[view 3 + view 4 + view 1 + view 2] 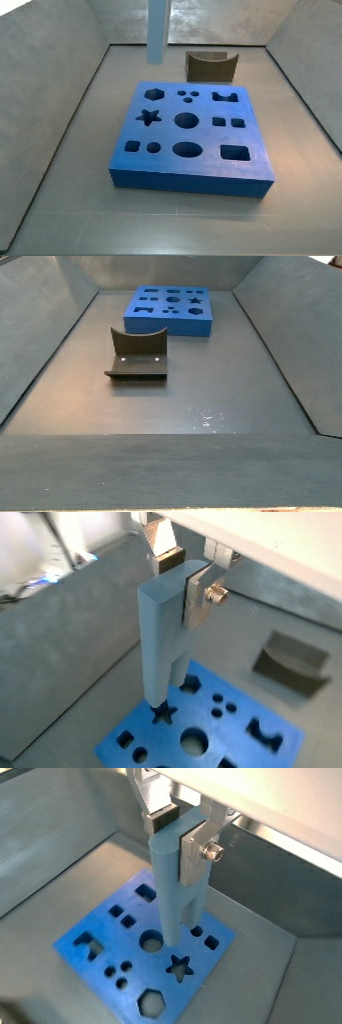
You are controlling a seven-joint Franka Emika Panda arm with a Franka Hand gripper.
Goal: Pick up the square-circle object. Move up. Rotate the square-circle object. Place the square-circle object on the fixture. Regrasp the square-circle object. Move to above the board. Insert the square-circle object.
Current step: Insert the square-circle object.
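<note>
Evidently the claw (185,574) is clamped on the square-circle object (163,642), held upright above the board (140,953) — nose down for insertion — fixture (136,354) empty.

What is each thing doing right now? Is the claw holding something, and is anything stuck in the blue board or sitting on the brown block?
gripper: shut on the square-circle object, above the board in both wrist views.
square-circle object: held upright, hanging in the air, not yet inserted.
board: lying flat on the floor, every hole in view empty.
fixture: standing on the floor, nothing on it.
</note>
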